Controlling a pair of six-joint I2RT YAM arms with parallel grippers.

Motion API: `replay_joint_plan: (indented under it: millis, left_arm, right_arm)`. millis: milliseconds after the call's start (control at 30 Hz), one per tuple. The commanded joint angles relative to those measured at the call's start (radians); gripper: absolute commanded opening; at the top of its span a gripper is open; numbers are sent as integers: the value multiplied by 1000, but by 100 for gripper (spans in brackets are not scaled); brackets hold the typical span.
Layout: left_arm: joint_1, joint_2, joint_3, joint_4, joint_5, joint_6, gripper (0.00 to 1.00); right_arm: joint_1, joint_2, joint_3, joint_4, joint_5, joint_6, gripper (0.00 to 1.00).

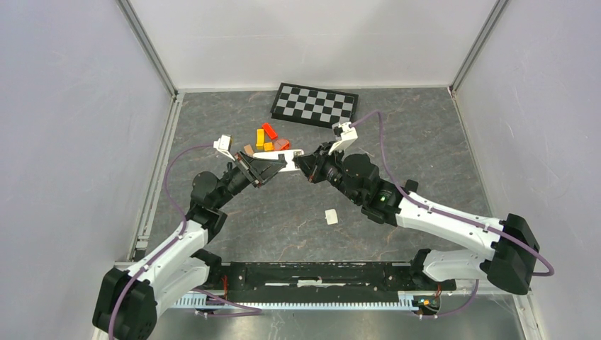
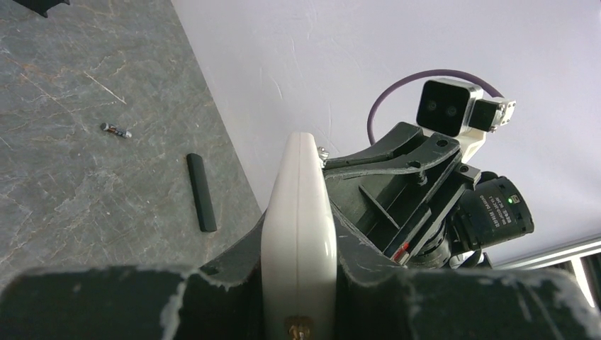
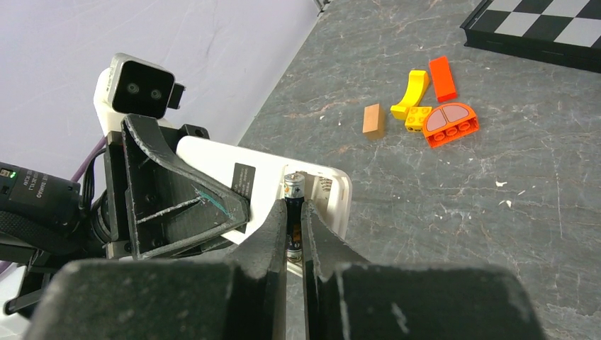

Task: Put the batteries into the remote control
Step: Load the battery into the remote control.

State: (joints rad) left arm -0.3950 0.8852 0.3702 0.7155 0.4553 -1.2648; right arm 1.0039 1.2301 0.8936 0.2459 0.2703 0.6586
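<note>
My left gripper (image 1: 264,170) is shut on the white remote control (image 1: 283,160) and holds it edge-on above the table; in the left wrist view the remote (image 2: 298,212) sits clamped between the jaws. My right gripper (image 3: 294,209) is shut with its tips against a dark battery (image 3: 294,188), plus end showing. The battery sits in the open battery compartment (image 3: 322,190) at the end of the remote (image 3: 205,152). The two grippers meet tip to tip in the top view, the right gripper (image 1: 306,165) against the remote's end. Another small battery (image 2: 115,130) lies on the table.
A black slim bar (image 2: 201,192) lies on the table near the loose battery. Orange, yellow and red blocks (image 1: 269,138) lie just behind the grippers. A checkerboard (image 1: 315,105) lies at the back. A small white piece (image 1: 331,217) lies in front of the right arm.
</note>
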Motion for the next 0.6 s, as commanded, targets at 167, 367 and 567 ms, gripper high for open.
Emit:
replay_joint_plan:
  millis: [167, 367, 567]
  left_arm:
    - [0, -40, 26, 294, -12, -42, 2]
    - [-1, -69, 4, 251, -11, -81, 2]
    - [0, -73, -10, 260, -13, -118, 2]
  right_arm:
    - [10, -2, 7, -159, -32, -7, 12]
    - [9, 22, 123, -187, 0, -80, 21]
    - [9, 54, 201, -224, -27, -97, 27]
